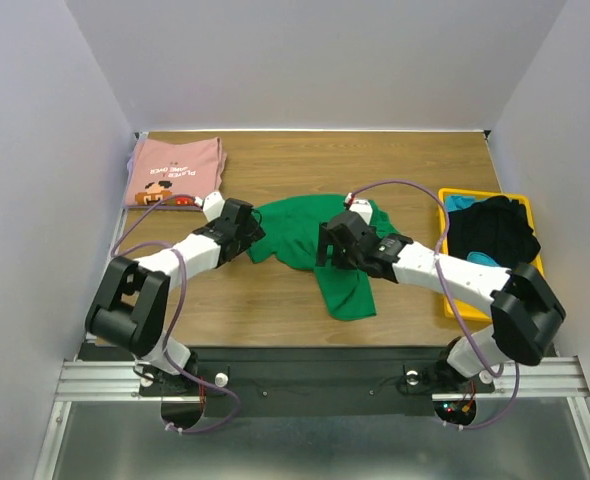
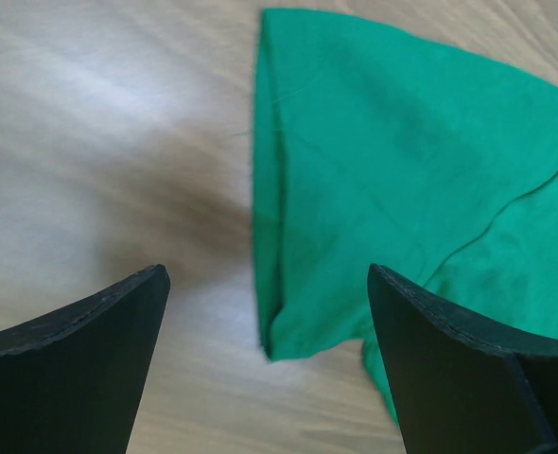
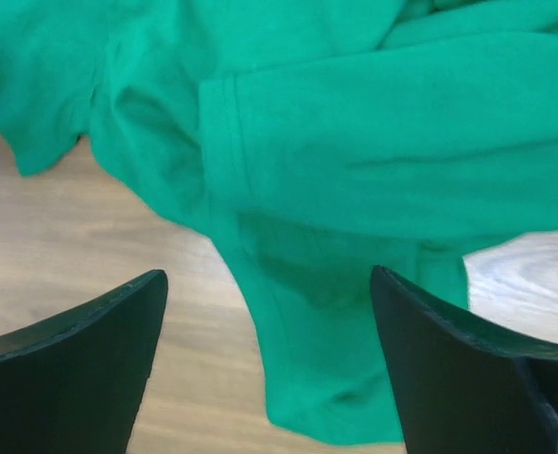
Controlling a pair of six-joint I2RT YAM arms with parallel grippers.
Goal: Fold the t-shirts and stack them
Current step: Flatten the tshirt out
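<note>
A bright green t-shirt (image 1: 320,245) lies crumpled in the middle of the wooden table. A dusty pink t-shirt (image 1: 175,170) with a printed graphic lies folded at the back left corner. My left gripper (image 1: 250,232) is open and empty, just above the green shirt's left edge (image 2: 355,189). My right gripper (image 1: 330,245) is open and empty, over the shirt's middle. In the right wrist view a hemmed sleeve and a hanging fold of the green shirt (image 3: 355,189) lie between the fingers (image 3: 459,369).
A yellow plastic tray (image 1: 455,300) stands at the right edge and holds dark and blue clothes (image 1: 490,230). White walls close in the table on three sides. Bare wood shows in front of the green shirt (image 1: 255,310).
</note>
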